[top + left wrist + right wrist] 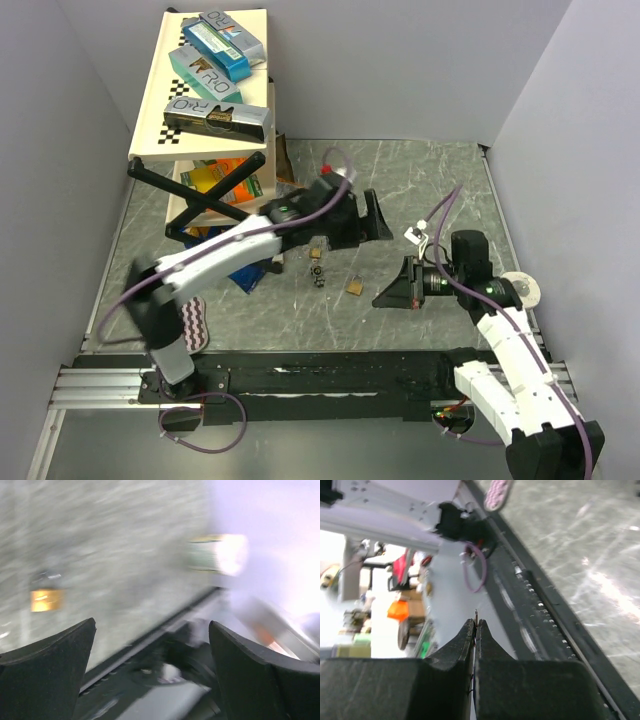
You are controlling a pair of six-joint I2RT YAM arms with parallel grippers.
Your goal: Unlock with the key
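The dark grey key cluster (318, 275) lies on the marbled table between a brass padlock (354, 285) to its right and another small brass padlock (316, 251) just behind it. My left gripper (365, 222) hovers behind them, open and empty. In the blurred left wrist view its jaws stand wide apart (152, 625) and a brass padlock (46, 599) shows at the left. My right gripper (385, 297) is just right of the padlocks. In the right wrist view it is shut (476, 622), with a thin metal sliver (476, 614) poking out between the tips.
A tilted shelf rack (150, 120) with boxes stands at the back left. A pink-dotted pad (193, 325) lies by the left arm base. A white tape roll (520, 290) sits at the right, also in the left wrist view (220, 554). A black rail (330, 375) runs along the front edge.
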